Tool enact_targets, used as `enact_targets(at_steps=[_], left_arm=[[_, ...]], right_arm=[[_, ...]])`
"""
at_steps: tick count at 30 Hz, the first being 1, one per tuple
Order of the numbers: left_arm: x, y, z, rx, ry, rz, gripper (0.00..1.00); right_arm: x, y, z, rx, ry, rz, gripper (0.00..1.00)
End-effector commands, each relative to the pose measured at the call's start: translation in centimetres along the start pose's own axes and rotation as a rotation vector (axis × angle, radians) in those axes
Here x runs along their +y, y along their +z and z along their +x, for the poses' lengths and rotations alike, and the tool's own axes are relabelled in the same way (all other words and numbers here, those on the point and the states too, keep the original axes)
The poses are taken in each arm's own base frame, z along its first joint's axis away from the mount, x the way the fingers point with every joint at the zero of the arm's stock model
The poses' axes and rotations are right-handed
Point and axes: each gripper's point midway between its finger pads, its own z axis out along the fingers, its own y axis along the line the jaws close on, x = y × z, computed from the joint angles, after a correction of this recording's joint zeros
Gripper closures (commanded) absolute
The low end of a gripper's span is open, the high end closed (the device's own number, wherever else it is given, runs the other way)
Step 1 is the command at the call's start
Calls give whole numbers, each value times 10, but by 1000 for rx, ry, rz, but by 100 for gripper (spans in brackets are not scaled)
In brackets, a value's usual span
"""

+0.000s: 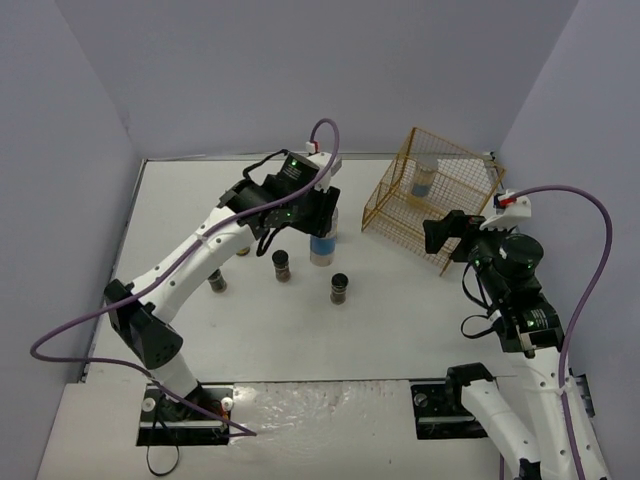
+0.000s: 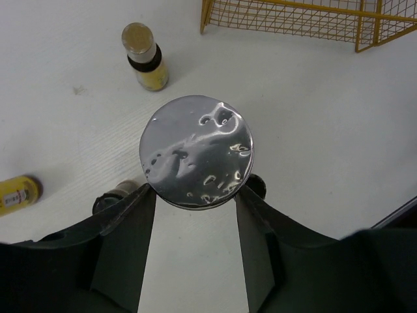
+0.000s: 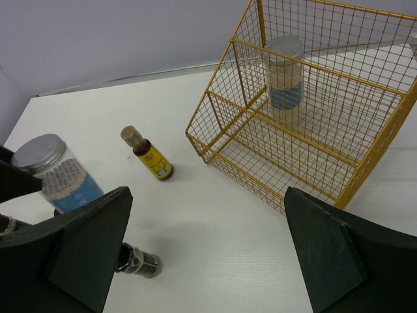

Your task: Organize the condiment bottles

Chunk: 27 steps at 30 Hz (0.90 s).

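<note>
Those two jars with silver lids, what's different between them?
The rack jar stands inside the gold wire rack; the held jar is outside it, in the open. Nothing touches the rack jar; the left gripper clamps the held jar. Both are upright, pale, blue-banded and silver-lidded.

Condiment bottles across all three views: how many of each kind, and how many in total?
Wide pale jars with silver lids: 2
Slim yellow-labelled bottles with brown caps: 2
Short dark bottles with black caps: 3
Total: 7
</note>
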Motion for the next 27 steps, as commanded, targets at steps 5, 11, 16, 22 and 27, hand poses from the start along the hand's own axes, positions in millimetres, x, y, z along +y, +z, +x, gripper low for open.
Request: enact_targets(at_steps=[5,11,16,22,27], left_arm=[[-19,41,-42,-267,-13,0,100],[-11,81,7,-260,-54,-31,100],[-14,67,36,-246,-70,-24,99],[6,-4,3,-362,-82,-109,77],[9,-33,16,-330,-96,-102,34]], right_arm=[[2,0,6,-12,2,-25,0],[4,3,22,33,8,-50,0],[10,8,36,81,5,-97,0],[25,28,59,160,21,-188,0],[40,49,76,228,-24,-199,0]])
